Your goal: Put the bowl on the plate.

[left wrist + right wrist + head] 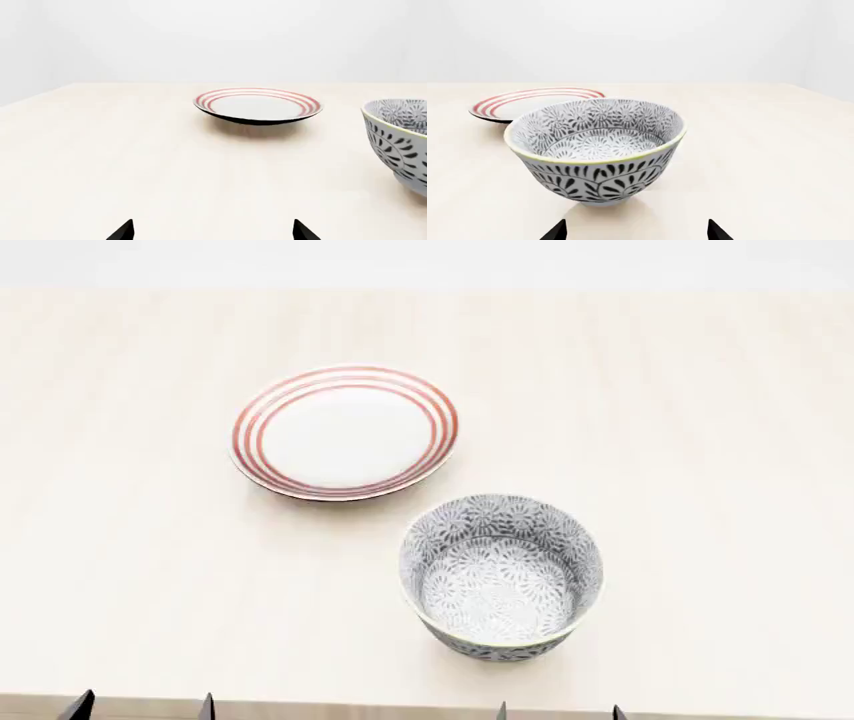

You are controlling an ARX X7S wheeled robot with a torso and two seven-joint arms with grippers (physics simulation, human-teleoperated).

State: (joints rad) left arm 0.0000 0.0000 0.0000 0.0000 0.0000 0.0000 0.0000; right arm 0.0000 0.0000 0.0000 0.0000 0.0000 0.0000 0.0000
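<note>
The bowl (502,575), deep and covered in a grey-and-white floral pattern, stands upright on the table near its front edge. The plate (346,431), white with red rings, lies flat behind and to the left of it, a small gap between them. My right gripper (635,231) hangs open just in front of the bowl (597,149), nothing between its fingertips. Facing the plate (257,105) from well back, my left gripper (212,232) is open and empty, with the bowl (398,142) off to one side. In the head view only the dark tips of both show: left gripper (143,708), right gripper (561,713).
A pale wooden table (694,410) carries both dishes. Its front edge (347,706) runs just above the gripper tips in the head view. A plain white wall rises behind the table's far edge.
</note>
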